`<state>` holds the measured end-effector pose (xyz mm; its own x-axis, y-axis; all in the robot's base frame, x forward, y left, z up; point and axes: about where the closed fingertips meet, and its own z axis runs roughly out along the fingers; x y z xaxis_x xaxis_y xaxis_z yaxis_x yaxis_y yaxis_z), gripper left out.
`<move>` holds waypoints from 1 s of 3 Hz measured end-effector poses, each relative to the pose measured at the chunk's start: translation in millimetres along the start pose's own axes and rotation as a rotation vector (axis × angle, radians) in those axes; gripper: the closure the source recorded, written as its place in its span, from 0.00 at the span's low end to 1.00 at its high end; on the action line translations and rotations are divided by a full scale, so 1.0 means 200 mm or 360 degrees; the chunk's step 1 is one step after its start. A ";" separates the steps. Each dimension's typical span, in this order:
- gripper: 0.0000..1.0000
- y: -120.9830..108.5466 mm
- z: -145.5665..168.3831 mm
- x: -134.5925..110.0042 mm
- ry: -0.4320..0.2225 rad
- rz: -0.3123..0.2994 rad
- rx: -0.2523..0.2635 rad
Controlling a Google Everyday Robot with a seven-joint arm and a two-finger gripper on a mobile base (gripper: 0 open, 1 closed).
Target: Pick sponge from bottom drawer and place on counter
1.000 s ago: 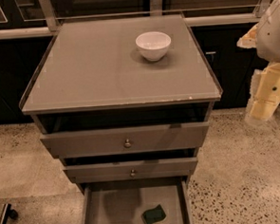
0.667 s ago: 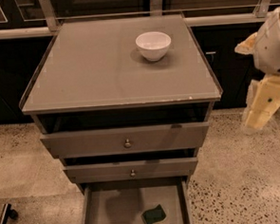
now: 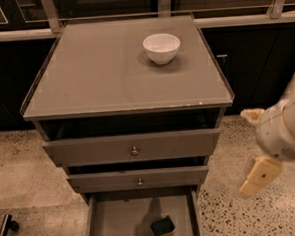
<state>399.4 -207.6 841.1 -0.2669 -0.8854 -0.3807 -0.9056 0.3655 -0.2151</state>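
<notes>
The sponge [image 3: 162, 228], dark green with a pale edge, lies on the floor of the bottom drawer [image 3: 119, 224], which is pulled out at the frame's lower edge. The counter [image 3: 99, 73] is the flat grey-brown top of the cabinet. My gripper [image 3: 249, 151] hangs to the right of the cabinet, level with the two upper drawers and above the floor. It is open and empty, with one cream finger [image 3: 259, 176] pointing down-left. It is well apart from the sponge, up and to its right.
A white bowl [image 3: 162, 48] stands on the counter at the back right. Two wider grey drawers with round knobs [image 3: 134, 151] are partly pulled out above the bottom drawer. Speckled stone floor [image 3: 20, 168] surrounds the cabinet. Dark cabinets line the back.
My gripper has moved down along the cabinet's right side, from counter height to drawer height. The sponge, bowl and drawers have not moved.
</notes>
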 end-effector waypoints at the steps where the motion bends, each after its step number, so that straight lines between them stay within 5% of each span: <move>1: 0.00 0.17 0.42 0.16 -0.0039 0.0170 -0.0096; 3: 0.00 0.17 0.49 0.18 -0.0064 0.0184 -0.0027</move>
<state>390.7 -199.7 732.5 -0.3567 -0.8254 -0.4376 -0.8751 0.4592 -0.1527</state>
